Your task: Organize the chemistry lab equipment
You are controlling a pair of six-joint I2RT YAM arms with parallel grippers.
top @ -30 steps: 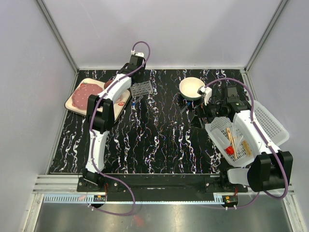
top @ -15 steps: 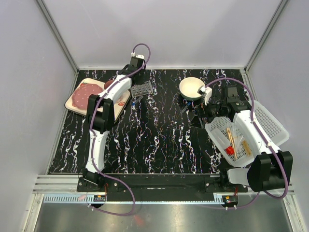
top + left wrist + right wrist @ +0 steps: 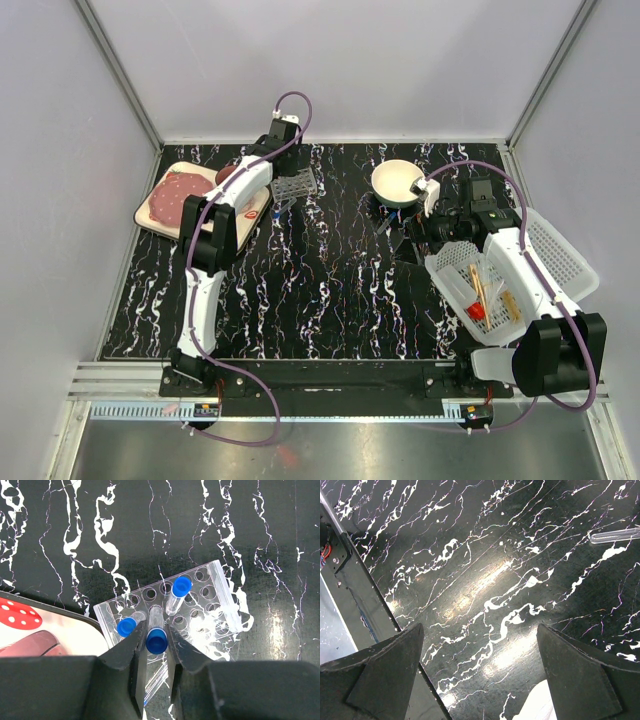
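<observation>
My left gripper (image 3: 152,630) is shut on a clear blue-capped tube (image 3: 156,641) and holds it upright over the clear rack (image 3: 215,605). Two more blue-capped tubes (image 3: 181,586) stand in the rack's holes. Another clear tube (image 3: 154,679) lies on the table below my fingers. The rack (image 3: 294,183) also shows in the top view just left of the middle. My right gripper (image 3: 480,675) is open and empty above the black marbled table. A clear tube-like piece (image 3: 615,535) lies ahead of it. Wooden sticks (image 3: 479,287) and a red-tipped piece (image 3: 476,311) lie in the white basket (image 3: 560,250).
A dotted plate (image 3: 160,215) with a pink mug stands at the far left, next to the rack. A cream bowl (image 3: 397,183) stands at the back, just beyond my right gripper (image 3: 405,238). The basket takes up the right side of the table.
The left wrist has shifted slightly over the rack with the tube in it. The right arm has not visibly moved.
</observation>
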